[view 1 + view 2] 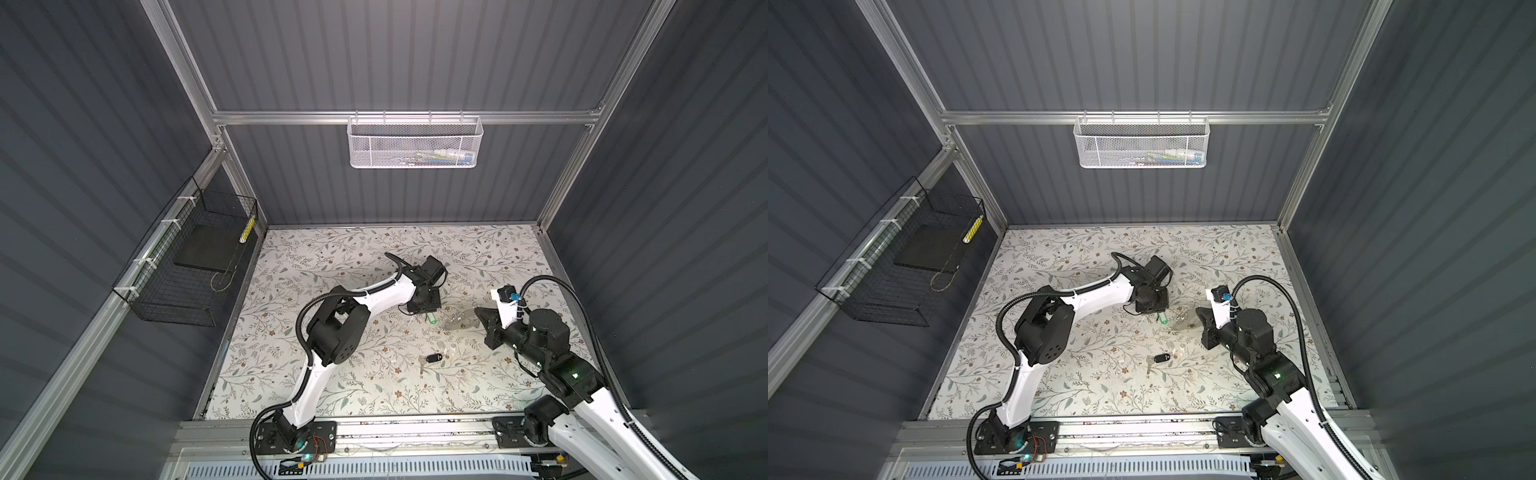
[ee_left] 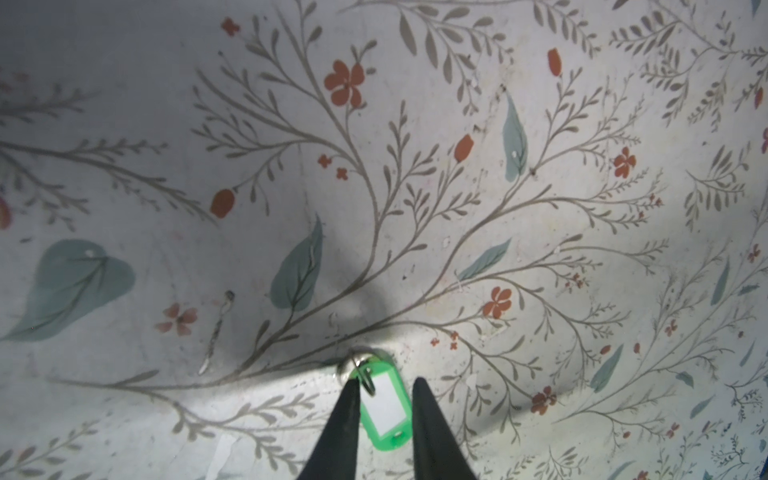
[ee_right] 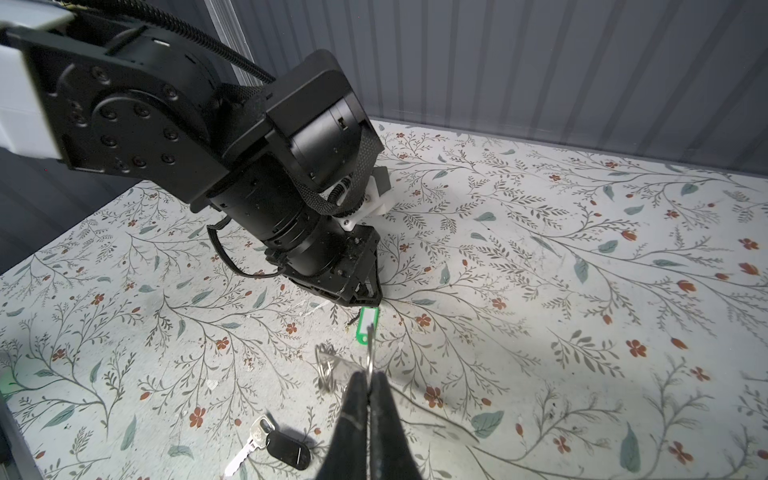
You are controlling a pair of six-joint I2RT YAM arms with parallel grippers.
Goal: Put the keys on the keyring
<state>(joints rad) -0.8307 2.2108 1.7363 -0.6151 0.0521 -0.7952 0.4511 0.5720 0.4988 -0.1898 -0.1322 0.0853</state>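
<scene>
Left wrist: oval green tag (image 2: 386, 405), perhaps plastic.

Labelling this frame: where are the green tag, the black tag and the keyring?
green tag (image 2: 385, 404): left wrist view, its white label.
black tag (image 3: 289, 451): right wrist view, its middle.
keyring (image 1: 457, 322): a top view, plate's middle.

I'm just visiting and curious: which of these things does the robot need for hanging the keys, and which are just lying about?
Part of the job:
green-tagged key, in the left gripper
black-tagged key, on the table
keyring, pinched by the right gripper

Just lying about:
white mesh basket, hung at the back
black wire basket, hung at the side
</scene>
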